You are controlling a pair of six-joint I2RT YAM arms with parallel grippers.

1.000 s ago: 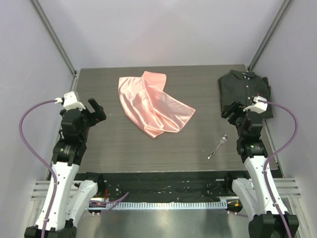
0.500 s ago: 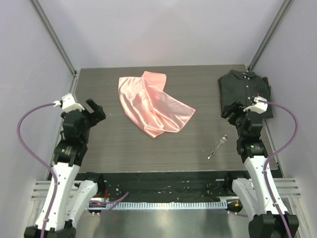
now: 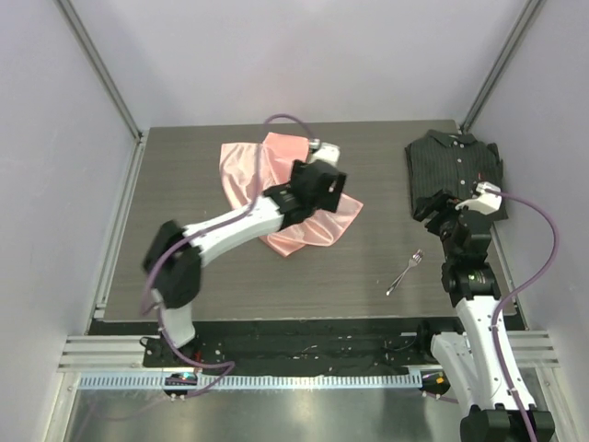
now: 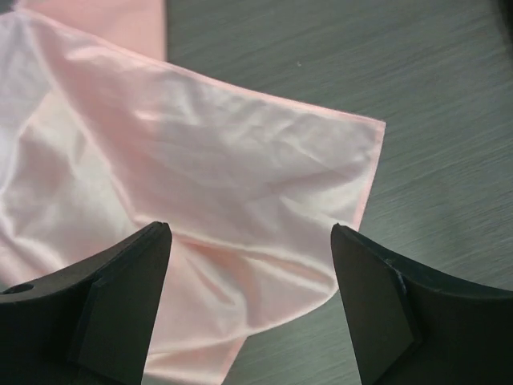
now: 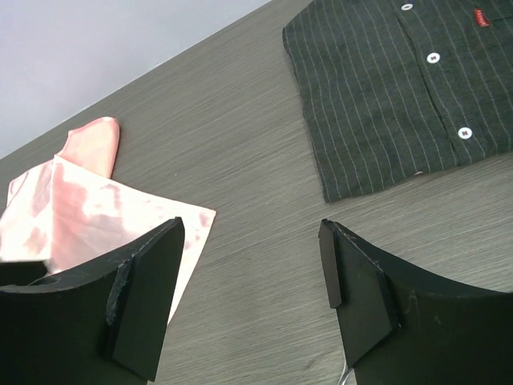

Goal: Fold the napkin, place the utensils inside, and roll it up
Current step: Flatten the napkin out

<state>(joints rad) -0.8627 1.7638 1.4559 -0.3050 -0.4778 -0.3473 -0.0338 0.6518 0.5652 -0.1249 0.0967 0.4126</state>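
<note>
Left gripper [image 4: 248, 234], fingers spread, hovers over the napkin [image 4: 200, 160] near its right-hand corner. The cloth lies rumpled and loosely doubled at the far centre of the table [image 3: 184, 184]; whether the fingers touch it cannot be told. Right gripper [image 5: 250, 228], fingers also spread, holds nothing. The fork [image 3: 404, 272] lies bare nearby, below the shirt [image 3: 456, 170]. Judged progress: 0 of 3 steps done; folding, loading and rolling are all left.

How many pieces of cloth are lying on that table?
2. A crumpled pink napkin lies centrally toward the back, partly covered by the left arm; a folded dark pinstriped shirt sits at the far right corner. None seems hidden.
</note>
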